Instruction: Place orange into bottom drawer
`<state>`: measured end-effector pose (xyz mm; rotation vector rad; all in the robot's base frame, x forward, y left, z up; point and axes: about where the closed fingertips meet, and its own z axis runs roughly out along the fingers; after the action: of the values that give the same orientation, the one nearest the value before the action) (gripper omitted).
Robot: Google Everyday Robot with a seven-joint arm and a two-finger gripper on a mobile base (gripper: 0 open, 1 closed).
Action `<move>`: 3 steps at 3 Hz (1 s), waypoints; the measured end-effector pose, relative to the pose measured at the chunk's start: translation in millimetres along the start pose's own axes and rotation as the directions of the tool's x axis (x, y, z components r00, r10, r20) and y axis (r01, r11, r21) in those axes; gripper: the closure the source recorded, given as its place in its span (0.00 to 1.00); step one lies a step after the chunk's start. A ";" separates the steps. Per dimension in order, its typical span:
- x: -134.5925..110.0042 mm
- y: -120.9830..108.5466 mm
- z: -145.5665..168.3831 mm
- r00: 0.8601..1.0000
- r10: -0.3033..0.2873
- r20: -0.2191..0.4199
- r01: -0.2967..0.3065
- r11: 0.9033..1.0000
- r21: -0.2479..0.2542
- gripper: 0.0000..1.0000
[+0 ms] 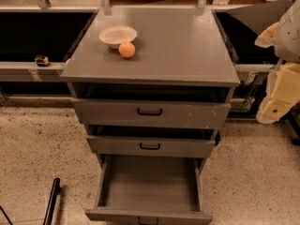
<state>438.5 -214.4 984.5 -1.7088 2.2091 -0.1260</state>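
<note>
Sitting on the cabinet top (187, 46) beside the bowl (117, 34), the orange (127, 49) is not yet grasped; bottom drawer (150, 182) open, empty; gripper (280, 93) at right edge, well apart, fully open.

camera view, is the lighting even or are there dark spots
Camera view: warm, even light on the cabinet top; deep shadow in the gaps above both upper drawers; orange, bowl and open bottom drawer clearly lit; gripper at the right edge, bright.

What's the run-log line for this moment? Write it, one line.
orange: on cabinet top, beside bowl | bottom drawer: open, empty | gripper: far right, away from orange
</note>
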 end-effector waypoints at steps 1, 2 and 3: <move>0.0 0.0 0.0 1.000 0.000 0.000 0.000 1.000 0.000 0.00; -0.9 -0.1 0.9 1.000 0.008 0.010 -0.008 1.000 -0.007 0.00; -38.6 -29.3 33.7 0.999 -0.028 0.046 0.030 0.998 -0.053 0.00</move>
<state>484.7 -181.0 969.3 -1.7549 2.1749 -0.0352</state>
